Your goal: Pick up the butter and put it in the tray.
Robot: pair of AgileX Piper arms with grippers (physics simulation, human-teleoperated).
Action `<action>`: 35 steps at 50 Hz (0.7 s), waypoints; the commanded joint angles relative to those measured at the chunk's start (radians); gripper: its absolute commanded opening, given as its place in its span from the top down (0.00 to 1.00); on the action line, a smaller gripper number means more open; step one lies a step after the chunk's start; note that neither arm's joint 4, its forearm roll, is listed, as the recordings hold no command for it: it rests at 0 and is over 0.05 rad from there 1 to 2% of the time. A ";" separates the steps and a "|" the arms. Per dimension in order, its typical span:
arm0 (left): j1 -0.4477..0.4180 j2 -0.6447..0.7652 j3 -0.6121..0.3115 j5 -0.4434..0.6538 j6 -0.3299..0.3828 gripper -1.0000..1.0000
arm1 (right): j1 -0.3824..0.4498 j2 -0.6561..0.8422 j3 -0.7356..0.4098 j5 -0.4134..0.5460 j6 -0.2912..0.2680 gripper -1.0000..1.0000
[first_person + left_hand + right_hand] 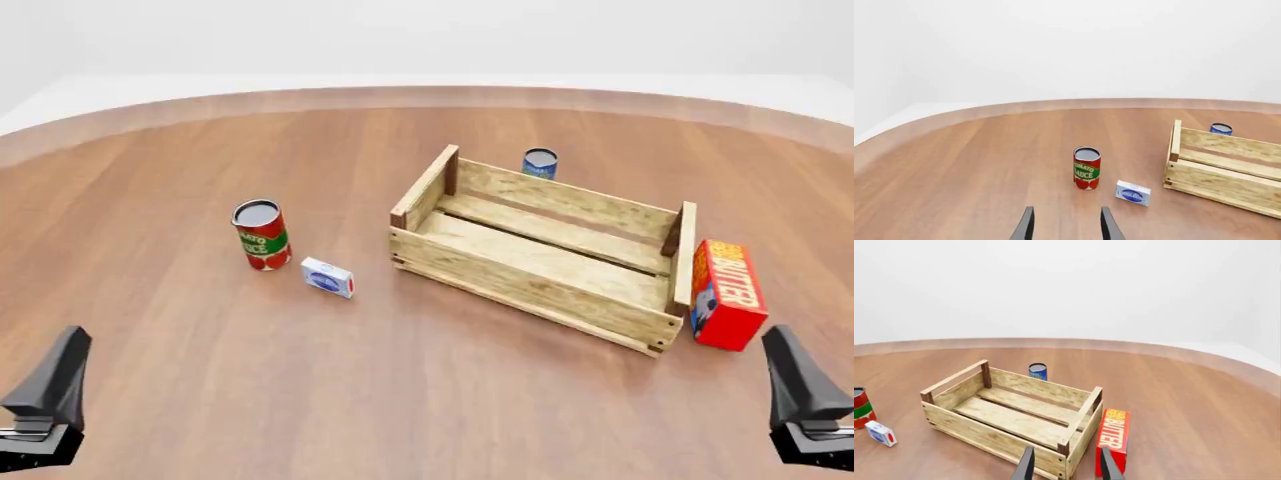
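Note:
The butter (727,291) is a red carton with white lettering, standing on the table against the outside of the tray's right end wall. The tray (534,290) is a large slatted wooden crate in the middle of the table, with nothing inside it. My right gripper (787,365) hovers at the near right, short of the butter (1113,432), open and holding nothing. In the right wrist view its fingers (1105,462) frame the near corner of the tray (987,432). My left gripper (64,365) is at the near left, open and holding nothing, pointing toward a tomato sauce can.
A tomato sauce can (262,235) stands left of the tray, with a small white-blue box (327,277) lying beside it. A small blue can (539,163) stands behind the tray. The table's curved far edge runs behind them.

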 commanded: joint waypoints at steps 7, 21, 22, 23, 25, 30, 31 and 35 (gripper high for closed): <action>0.000 0.000 0.000 0.000 0.000 0.00 | -0.007 0.039 -0.001 -0.024 0.004 0.00; 0.000 0.000 0.000 0.000 0.000 0.00 | -0.033 0.064 -0.003 -0.036 -0.019 0.00; 0.000 0.000 0.000 0.000 0.000 0.00 | -0.040 0.071 -0.002 -0.042 -0.020 0.00; 0.000 0.000 0.000 0.000 0.000 0.00 | -0.043 0.076 -0.002 -0.046 -0.022 0.00; 0.000 0.000 0.000 0.000 0.000 0.00 | -0.047 0.084 -0.002 -0.052 -0.023 0.00; 0.000 0.000 0.000 0.000 0.000 0.00 | -0.058 0.117 0.000 -0.080 -0.027 0.00; 0.000 0.000 0.000 0.000 0.000 0.00 | -0.058 0.119 0.000 -0.082 -0.027 0.00; 0.000 0.000 0.000 0.000 0.000 0.00 | -0.067 0.138 0.000 -0.096 -0.029 0.00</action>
